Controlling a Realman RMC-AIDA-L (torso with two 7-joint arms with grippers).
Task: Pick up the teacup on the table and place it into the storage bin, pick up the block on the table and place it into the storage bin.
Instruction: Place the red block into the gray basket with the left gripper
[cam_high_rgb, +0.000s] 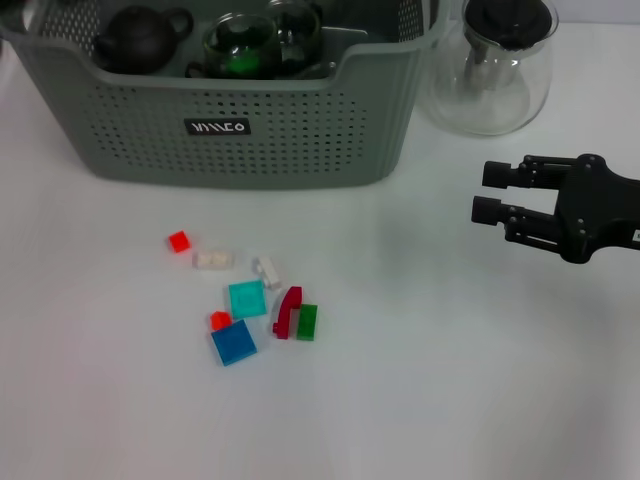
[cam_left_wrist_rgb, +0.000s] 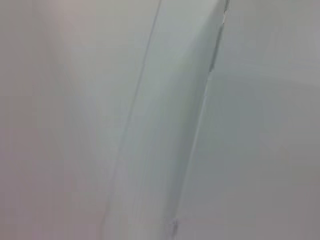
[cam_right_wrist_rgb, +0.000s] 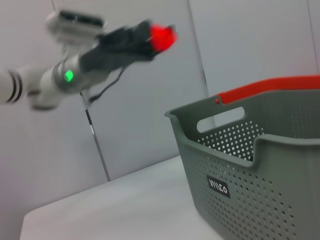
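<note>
The grey-green storage bin stands at the back of the table and also shows in the right wrist view. Inside it are a black teapot and a glass teacup with green in it. Several small blocks lie loose in front of the bin: red, white, teal, dark red, green, blue. My right gripper is open and empty, hovering right of the blocks. My left gripper is raised far off, with something red at its tip.
A glass pitcher with a black lid stands right of the bin. An orange-red band shows behind the bin's far rim. The white table runs in front of the blocks. The left wrist view shows only a pale wall.
</note>
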